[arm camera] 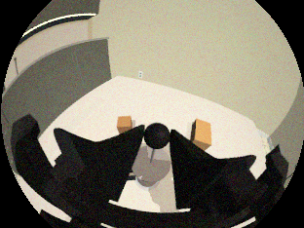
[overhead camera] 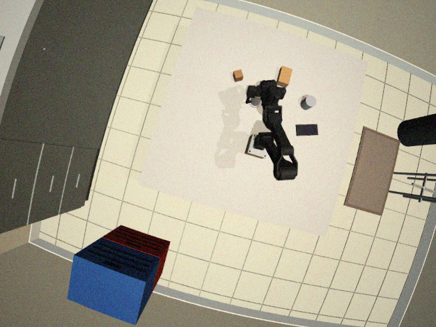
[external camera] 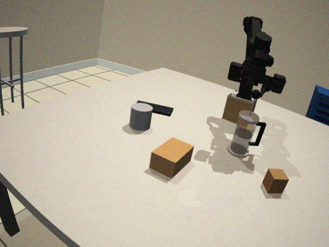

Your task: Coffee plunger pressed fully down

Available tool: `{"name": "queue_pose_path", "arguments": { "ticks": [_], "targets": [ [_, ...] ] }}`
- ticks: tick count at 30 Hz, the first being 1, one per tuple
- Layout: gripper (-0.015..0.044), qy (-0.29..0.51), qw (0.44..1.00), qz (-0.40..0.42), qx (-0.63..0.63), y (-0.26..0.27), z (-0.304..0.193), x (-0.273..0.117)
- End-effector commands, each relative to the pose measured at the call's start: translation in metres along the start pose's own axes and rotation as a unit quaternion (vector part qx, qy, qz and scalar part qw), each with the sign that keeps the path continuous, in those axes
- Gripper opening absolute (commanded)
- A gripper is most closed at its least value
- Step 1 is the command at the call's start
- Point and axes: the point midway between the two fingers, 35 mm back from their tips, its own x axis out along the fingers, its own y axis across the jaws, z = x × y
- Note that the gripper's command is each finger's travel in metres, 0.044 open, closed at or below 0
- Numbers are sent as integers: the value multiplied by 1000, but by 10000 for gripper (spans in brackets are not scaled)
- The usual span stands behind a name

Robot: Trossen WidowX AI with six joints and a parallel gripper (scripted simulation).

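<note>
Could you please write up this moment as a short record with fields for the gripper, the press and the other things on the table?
gripper: shut on the plunger knob
plunger rod: still raised above the lid
coffee press: upright on the table, handle to the right in the exterior view
nearby: large orange box, small orange cube, grey cylinder, dark flat slab
</note>
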Motion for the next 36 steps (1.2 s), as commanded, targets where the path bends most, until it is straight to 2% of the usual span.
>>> {"name": "queue_pose_path", "arguments": {
  "ticks": [1, 36],
  "targets": [
    [113, 36, 999, 2, -5, 0, -30, 7],
    [113, 35, 999, 2, -5, -1, -32, 36]
  ]
}}
